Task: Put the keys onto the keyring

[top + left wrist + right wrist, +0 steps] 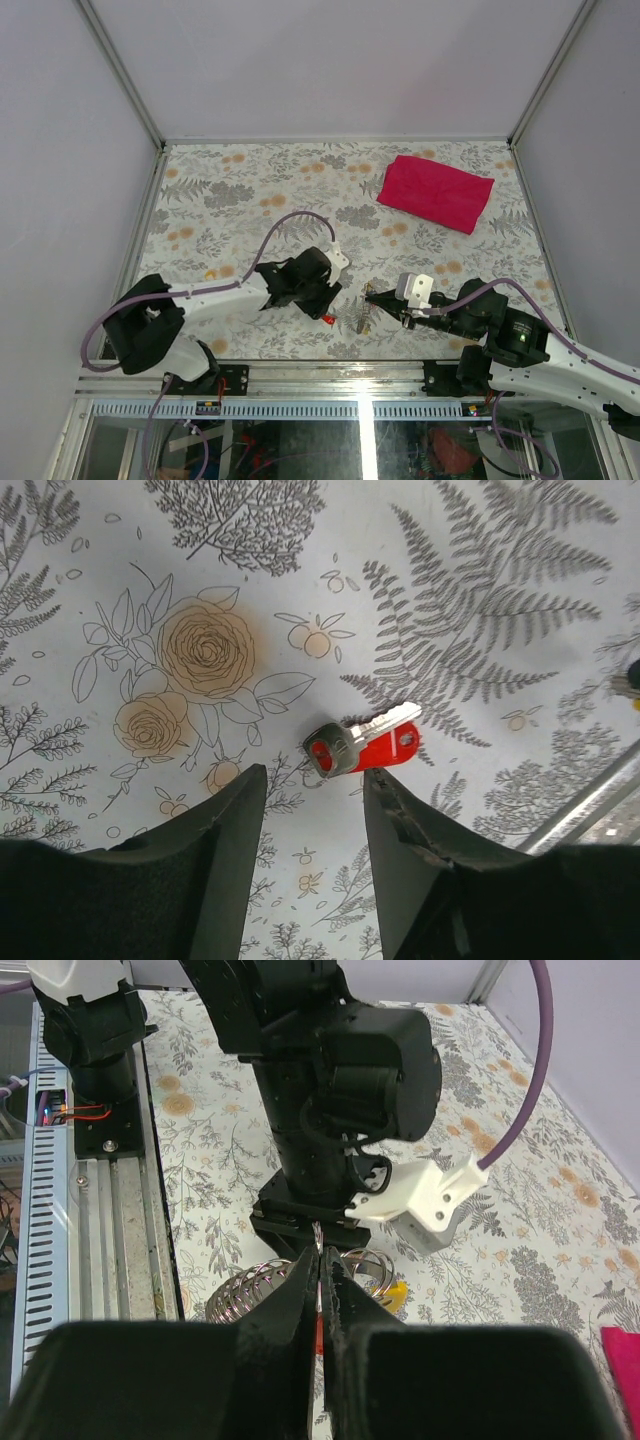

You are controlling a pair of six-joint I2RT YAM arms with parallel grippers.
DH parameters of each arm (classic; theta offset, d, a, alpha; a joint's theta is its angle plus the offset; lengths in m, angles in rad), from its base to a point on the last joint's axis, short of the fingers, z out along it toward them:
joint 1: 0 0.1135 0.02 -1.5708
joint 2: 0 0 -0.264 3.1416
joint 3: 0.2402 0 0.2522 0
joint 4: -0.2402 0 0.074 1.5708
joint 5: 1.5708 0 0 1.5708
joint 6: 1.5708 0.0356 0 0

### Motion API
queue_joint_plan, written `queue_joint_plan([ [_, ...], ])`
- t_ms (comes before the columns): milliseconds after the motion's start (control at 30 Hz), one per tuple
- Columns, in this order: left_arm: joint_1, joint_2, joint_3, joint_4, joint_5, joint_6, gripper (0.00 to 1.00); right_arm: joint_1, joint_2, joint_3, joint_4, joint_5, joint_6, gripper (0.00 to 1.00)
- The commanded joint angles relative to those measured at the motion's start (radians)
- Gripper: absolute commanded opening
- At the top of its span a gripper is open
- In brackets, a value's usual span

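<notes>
A key with a red tag (365, 748) lies flat on the floral table, just beyond my left gripper's (315, 773) open, empty fingers; it shows from above (327, 320) too. My left gripper (318, 288) hangs over it. My right gripper (319, 1258) is shut on the silvery keyring (317, 1237) with a bit of red between the fingers. From the fingers hangs the keyring (362, 1266), silvery loops with a coiled strand (245, 1295) and a yellow tag (396, 1296). From above, the keyring (362, 319) hangs from my right gripper's fingertips.
A big red cloth (435, 192) lies at the back right. The left arm's black wrist and white camera mount (425, 1192) stand close behind the keyring. A metal rail (350, 375) runs along the table's near edge. Enclosure walls stand on three sides.
</notes>
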Motion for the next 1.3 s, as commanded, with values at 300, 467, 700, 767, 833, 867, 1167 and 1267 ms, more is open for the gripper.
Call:
queue_joint_plan([
  [300, -0.038, 0.115, 0.083, -0.093, -0.029, 0.115, 0.39, 0.006, -0.016, 0.012, 0.055, 0.005, 0.009, 0.00],
  [467, -0.040, 0.122, 0.079, -0.086, -0.017, 0.118, 0.29, 0.006, -0.015, 0.012, 0.055, 0.006, 0.008, 0.00],
  [700, -0.040, 0.136, 0.082, -0.087, -0.018, 0.119, 0.16, 0.006, -0.015, 0.013, 0.050, 0.008, 0.011, 0.00],
  [767, -0.040, 0.130, 0.082, -0.088, -0.014, 0.119, 0.08, 0.006, -0.015, 0.015, 0.050, 0.007, 0.010, 0.00],
  [833, -0.041, 0.122, 0.081, -0.088, -0.014, 0.115, 0.00, 0.006, -0.014, 0.017, 0.050, 0.007, 0.009, 0.00],
  [867, -0.040, 0.115, 0.082, -0.089, -0.014, 0.111, 0.00, 0.007, -0.014, 0.018, 0.050, 0.006, 0.009, 0.00],
  [1167, -0.040, -0.017, 0.067, -0.097, 0.025, 0.091, 0.00, 0.006, -0.017, 0.035, 0.031, 0.015, -0.008, 0.00],
  [1267, -0.040, -0.080, 0.043, -0.073, 0.071, 0.081, 0.00, 0.006, -0.018, 0.042, 0.025, 0.019, -0.014, 0.00],
])
